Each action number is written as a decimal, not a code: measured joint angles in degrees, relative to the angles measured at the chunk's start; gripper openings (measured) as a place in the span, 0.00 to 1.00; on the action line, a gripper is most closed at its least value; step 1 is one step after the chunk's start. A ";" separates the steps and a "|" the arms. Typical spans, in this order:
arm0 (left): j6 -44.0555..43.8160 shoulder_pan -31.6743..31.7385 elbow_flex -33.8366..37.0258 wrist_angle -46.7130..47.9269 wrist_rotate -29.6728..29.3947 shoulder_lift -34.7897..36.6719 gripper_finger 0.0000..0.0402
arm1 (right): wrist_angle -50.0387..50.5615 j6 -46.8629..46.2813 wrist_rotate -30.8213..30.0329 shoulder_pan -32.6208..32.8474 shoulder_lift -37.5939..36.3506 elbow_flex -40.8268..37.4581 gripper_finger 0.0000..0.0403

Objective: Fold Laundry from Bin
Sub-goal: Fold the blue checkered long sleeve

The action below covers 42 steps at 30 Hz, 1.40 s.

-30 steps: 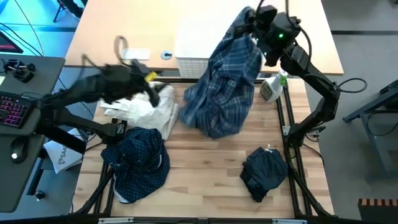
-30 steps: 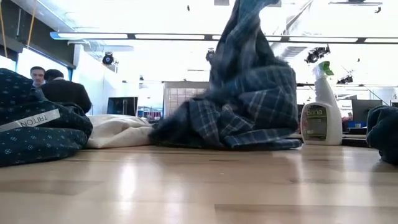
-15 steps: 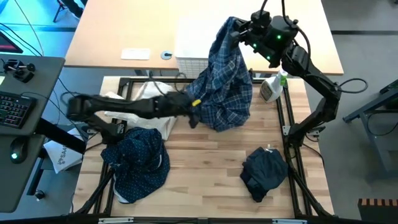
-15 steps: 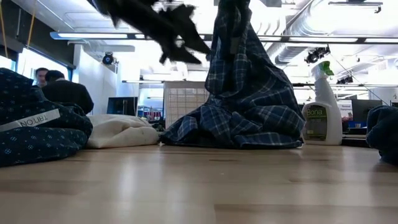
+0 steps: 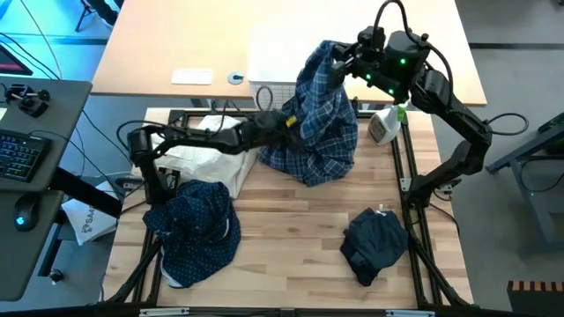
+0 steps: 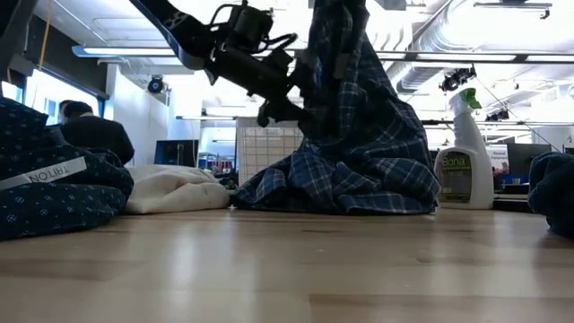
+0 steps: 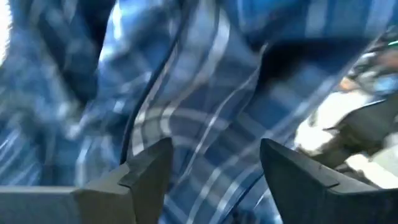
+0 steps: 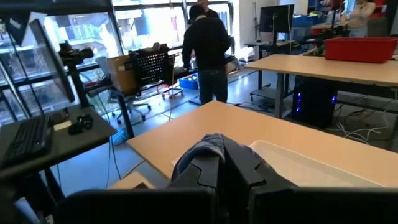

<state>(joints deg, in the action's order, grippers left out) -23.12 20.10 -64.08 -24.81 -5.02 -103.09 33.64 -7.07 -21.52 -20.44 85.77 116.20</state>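
The blue-and-white plaid shirt hangs as a tall drape, held up by my right gripper, which is shut on its top. The shirt's lower part is heaped on the table. My left gripper reaches in level from the table's left to the shirt's left side and stands open, with plaid cloth right in front of its fingers. The white lattice bin stands behind the shirt. A navy dotted shirt and a plain dark navy piece lie on the table. My right gripper pinches a bunched tuft of the plaid shirt's top between its two shut fingers, which come in level from the table's right. The shirt hangs below them with its lower folds resting on the table. My left gripper's open fingers stand against the shirt's left side, partway up; whether they touch the cloth I cannot tell.
A cream-white cloth bag lies left of the plaid shirt, under my left arm. A spray bottle stands at the table's right edge beside the shirt. Bare wood lies in front of the shirt. People stand in the room beyond.
My left gripper has swung from above the cream bag toward the table's right and down, rolling as it went, up to the plaid shirt's left side. My right gripper has turned a little while holding the shirt, whose drape has drawn narrower with its lower part staying on the table.
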 joint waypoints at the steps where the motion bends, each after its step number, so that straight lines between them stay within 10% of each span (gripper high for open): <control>1: 0.09 1.01 -0.23 -1.80 3.07 -0.04 0.53 | 0.37 0.00 -0.32 0.53 -0.23 -0.02 0.00; 9: -1.84 7.68 -4.68 -5.41 37.11 0.00 0.05 | 1.59 2.72 -4.85 5.50 -2.43 -0.02 0.00; 15: -17.36 7.09 -10.77 -14.78 62.32 6.38 0.00 | 1.40 5.57 -7.46 9.63 -8.81 -0.02 0.00; 21: -32.37 4.88 -20.41 -28.25 66.77 17.71 0.00 | -6.14 6.04 13.80 15.27 -14.19 -0.02 0.00; 24: -28.75 4.16 -25.51 -25.15 66.26 22.29 0.00 | -16.46 7.43 29.94 17.58 -14.03 -0.02 0.00; 27: -21.53 5.16 -28.15 -14.11 65.60 25.33 0.00 | -26.70 9.31 32.32 19.08 -11.95 0.01 0.00; 32: -5.40 9.62 -28.08 12.32 62.99 27.76 0.00 | -32.66 10.06 12.96 17.03 -6.34 0.07 0.00; 38: 12.84 15.66 -28.38 42.85 44.83 30.60 0.00 | -0.47 9.91 -47.68 8.96 0.50 -0.02 0.00; 40: 16.89 16.54 -28.31 53.52 36.92 30.41 0.00 | 15.70 2.12 -49.86 5.85 1.48 -0.02 0.00; 42: 20.25 16.77 -28.13 64.10 29.79 30.15 0.00 | 26.38 -11.38 -39.09 3.06 1.78 -0.02 0.00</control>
<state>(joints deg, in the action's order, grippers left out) -2.87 36.86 -92.21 39.30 24.78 -72.94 60.03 -18.46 -60.61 -17.38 87.55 116.18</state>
